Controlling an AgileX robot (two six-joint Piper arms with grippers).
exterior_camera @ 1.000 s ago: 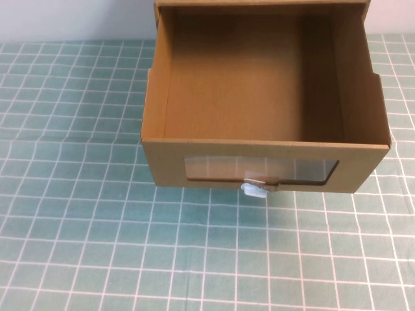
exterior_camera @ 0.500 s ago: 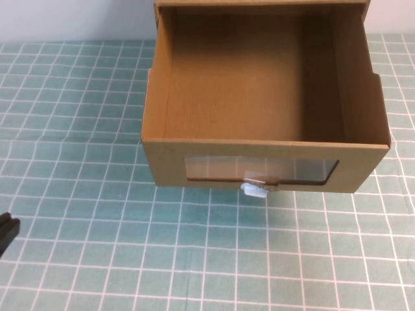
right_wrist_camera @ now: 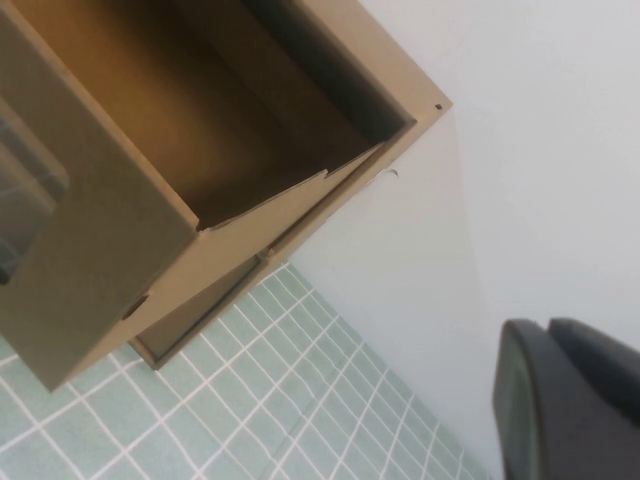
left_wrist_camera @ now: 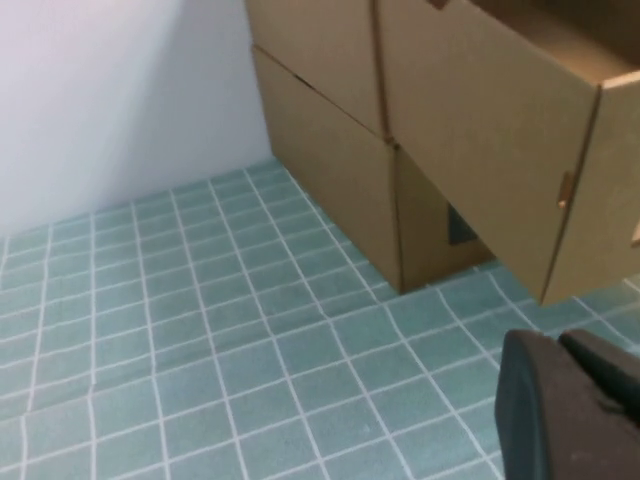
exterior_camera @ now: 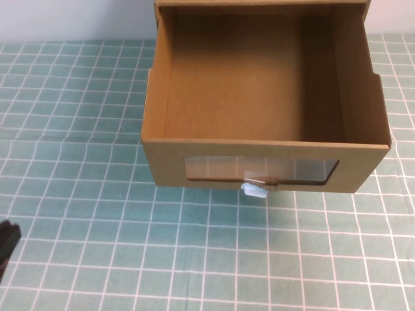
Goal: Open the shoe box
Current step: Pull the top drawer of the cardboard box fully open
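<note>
My left gripper [exterior_camera: 6, 241] has edged into the near-left corner of the high view, where a second ago there was only mat, and has since slipped a little closer to my own side. The shoe box [exterior_camera: 259, 84] has not shifted in that time. It sits at the far middle of the green gridded surface [exterior_camera: 78, 259], backed against the white wall [left_wrist_camera: 100, 100].

The box is the drawer kind. Its tray stands drawn well out of the outer sleeve [left_wrist_camera: 330, 140] toward me, showing a bare brown inside with nothing in it. The front panel [exterior_camera: 168, 165] carries a clear window [exterior_camera: 259, 167], and a small pale pull tab [exterior_camera: 254, 189] hangs from its lower edge.

In the left wrist view my left gripper [left_wrist_camera: 560, 345] hangs above the mat, well apart from the box's left corner. Its fingers lie together with no gap between them and hold nothing. My right gripper [right_wrist_camera: 548, 330] is outside the high view. Its own camera looks at the box from off to the side, clear of the cardboard, and its fingers also sit together and empty.

By my reading the opening is done, since the tray is out and its inside is exposed. Nothing seems left but to bring both arms to rest.
</note>
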